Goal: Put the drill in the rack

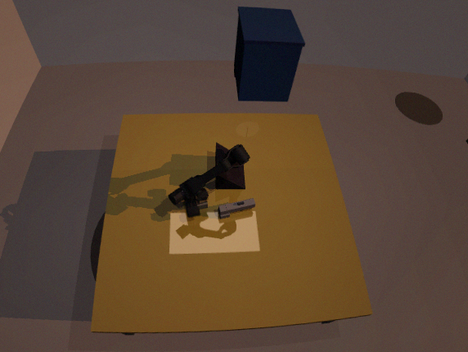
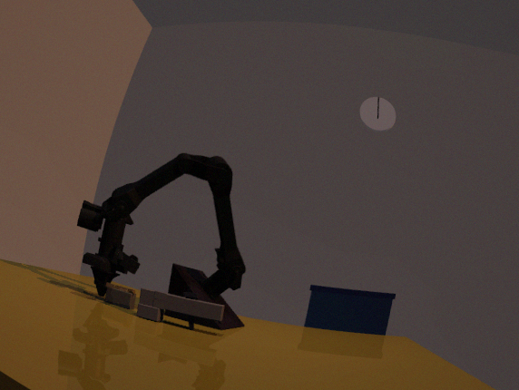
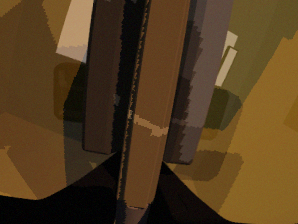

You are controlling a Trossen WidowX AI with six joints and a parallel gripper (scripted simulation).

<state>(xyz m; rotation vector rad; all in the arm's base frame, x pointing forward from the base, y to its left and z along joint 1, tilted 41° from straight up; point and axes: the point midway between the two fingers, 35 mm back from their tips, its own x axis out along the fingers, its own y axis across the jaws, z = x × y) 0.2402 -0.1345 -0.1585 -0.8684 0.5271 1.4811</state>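
Observation:
My gripper (image 2: 101,293) (image 3: 137,157) points down at the left end of the rack, shut on the drill. The drill (image 3: 157,90) is a long brown bar in the wrist view. It runs between the rack's two parallel walls (image 3: 102,100) (image 3: 202,95); whether it rests on the rack's bottom cannot be told. In the top and exterior views the rack is a short grey block (image 1: 203,205) (image 2: 119,297), and the drill is hidden or too small to tell. The grey holder (image 1: 249,204) (image 2: 195,307) stands separately to the right, with a small dark key (image 1: 240,203) on top.
A dark purple wedge (image 1: 232,179) (image 2: 181,290) stands behind the holder, near the arm's base. A pale rectangle (image 1: 213,245) lies in front on the yellow table (image 1: 286,278). A blue box (image 1: 267,71) (image 2: 349,313) is beyond the table's back edge.

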